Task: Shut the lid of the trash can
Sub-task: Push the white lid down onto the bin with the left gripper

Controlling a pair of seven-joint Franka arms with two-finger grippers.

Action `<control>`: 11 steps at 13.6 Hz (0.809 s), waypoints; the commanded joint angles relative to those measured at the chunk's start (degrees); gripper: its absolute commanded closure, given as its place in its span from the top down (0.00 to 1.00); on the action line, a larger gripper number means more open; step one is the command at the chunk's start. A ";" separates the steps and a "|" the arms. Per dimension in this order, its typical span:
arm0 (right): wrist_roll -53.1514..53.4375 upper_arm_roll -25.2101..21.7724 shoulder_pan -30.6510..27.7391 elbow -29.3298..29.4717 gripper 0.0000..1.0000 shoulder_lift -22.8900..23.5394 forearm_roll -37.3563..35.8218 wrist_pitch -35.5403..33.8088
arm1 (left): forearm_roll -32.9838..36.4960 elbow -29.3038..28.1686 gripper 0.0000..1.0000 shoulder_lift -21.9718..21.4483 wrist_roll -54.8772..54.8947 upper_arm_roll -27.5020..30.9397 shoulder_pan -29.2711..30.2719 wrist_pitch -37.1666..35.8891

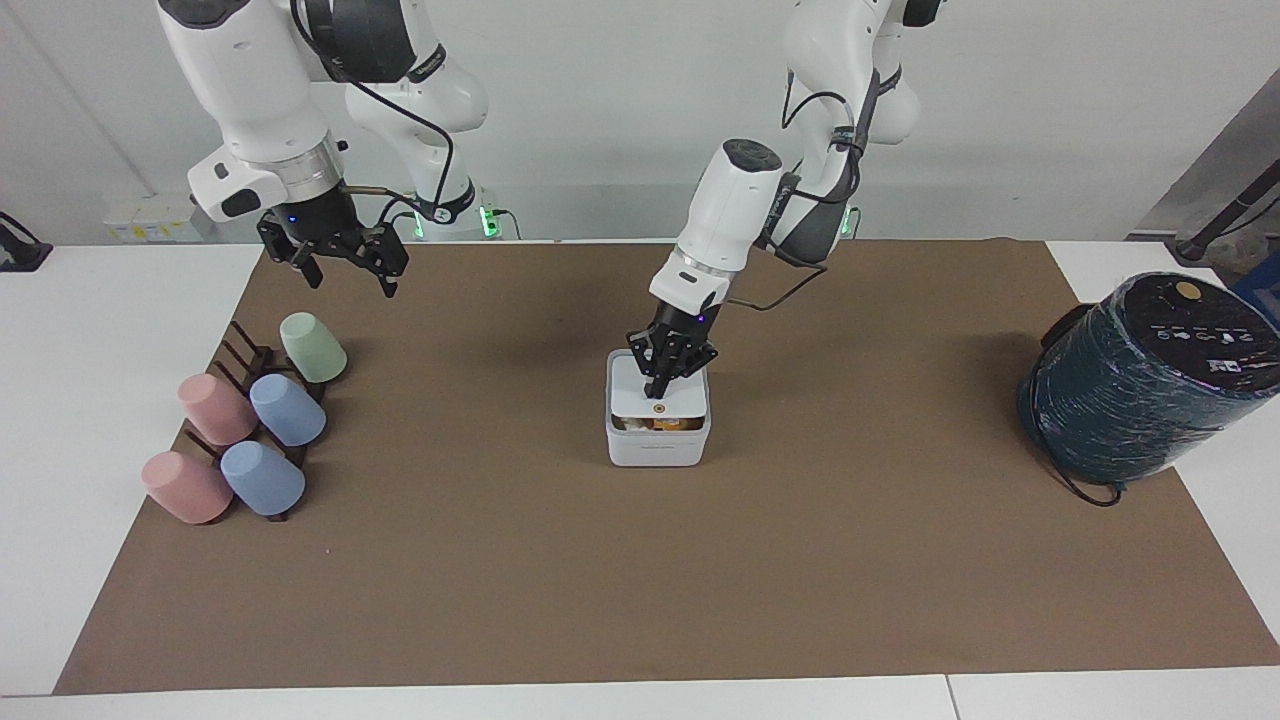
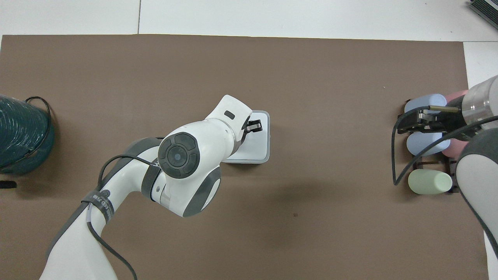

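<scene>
Trash can: I see the small white square plastic trash can (image 1: 657,440) with rounded corners at centre frame in the facing view, standing on the brown paper mat (image 1: 640,560).

Lid: the white square hinged lid (image 1: 659,394) with a small orange-brown dot on top lies nearly flat over the can. In the facing view a thin gap shows under its front edge, with a bit of orange and pale contents visible through it. In the overhead view the lid (image 2: 256,144) covers the whole opening.

Left gripper: my left gripper (image 1: 664,385) is at centre frame, its tips down on the top of the lid, just above the dot. The fingers look pressed together, pinching nothing.

Right gripper: my right gripper (image 1: 335,262) waits in the air at upper left of the facing view, over the mat's edge above the cup rack. Its fingers are spread, holding nothing.

Cup rack: a dark rack (image 1: 245,352) at left of the facing view carries pink, blue and green plastic cups (image 1: 287,410).

Cylinder: a large dark teal wrapped cylinder (image 1: 1140,385) sits at the right edge of the facing view.
</scene>
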 commanded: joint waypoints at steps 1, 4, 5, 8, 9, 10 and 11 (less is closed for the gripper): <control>-1.48 0.20 -0.62 -1.50 1.00 -1.43 0.04 0.26 | -0.72 1.10 0.13 2.41 0.76 0.07 0.00 1.97; -1.39 0.20 -0.62 -1.50 1.00 -1.43 0.04 0.26 | -0.54 1.02 0.13 4.08 1.54 0.15 -0.18 2.41; -1.48 0.20 -0.62 -1.50 1.00 -1.43 0.13 0.26 | -0.54 1.02 0.13 4.95 1.98 0.15 -0.35 2.67; -1.39 0.12 -0.62 -1.50 1.00 -1.43 0.04 0.26 | -0.45 1.36 0.13 5.40 2.08 0.33 -0.35 2.25; -1.48 0.20 -0.62 -1.50 1.00 -1.43 0.04 0.26 | -0.45 2.15 0.13 5.23 2.08 0.33 -0.27 0.58; -1.39 0.12 -0.62 -1.50 1.00 -1.43 0.04 0.26 | -0.45 3.72 0.14 4.44 2.16 0.50 0.08 -4.39; -1.48 0.20 -0.62 -1.50 1.00 -1.43 0.04 0.26 | -0.45 6.61 0.14 2.96 2.60 0.59 1.04 -12.36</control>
